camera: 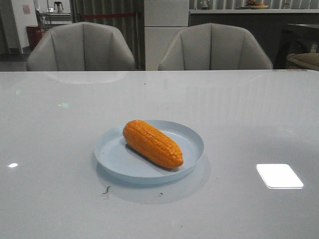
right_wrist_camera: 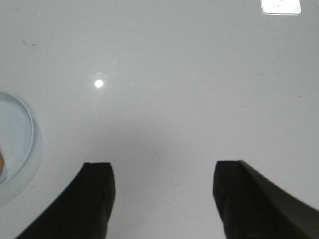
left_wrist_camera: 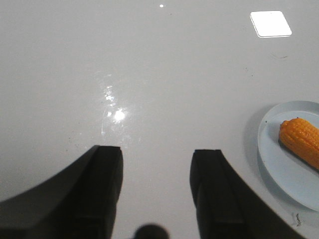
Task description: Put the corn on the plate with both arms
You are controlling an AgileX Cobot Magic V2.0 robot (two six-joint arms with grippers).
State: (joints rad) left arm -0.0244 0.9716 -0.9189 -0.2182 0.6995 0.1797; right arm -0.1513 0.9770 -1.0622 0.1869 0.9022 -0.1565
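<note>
The orange corn (camera: 152,143) lies diagonally on the pale blue plate (camera: 187,137) at the middle of the table. Neither gripper shows in the front view. In the left wrist view my left gripper (left_wrist_camera: 156,155) is open and empty above bare table, with the plate (left_wrist_camera: 279,169) and the corn's end (left_wrist_camera: 301,139) off to one side. In the right wrist view my right gripper (right_wrist_camera: 163,169) is open and empty above bare table, with the plate's rim (right_wrist_camera: 31,130) at the picture's edge. A sliver of the corn (right_wrist_camera: 1,163) shows there.
The glossy white table (camera: 60,149) carries bright light reflections (camera: 279,175) and a few small dark specks (camera: 106,189) near the plate. Two grey chairs (camera: 82,47) stand behind the far edge.
</note>
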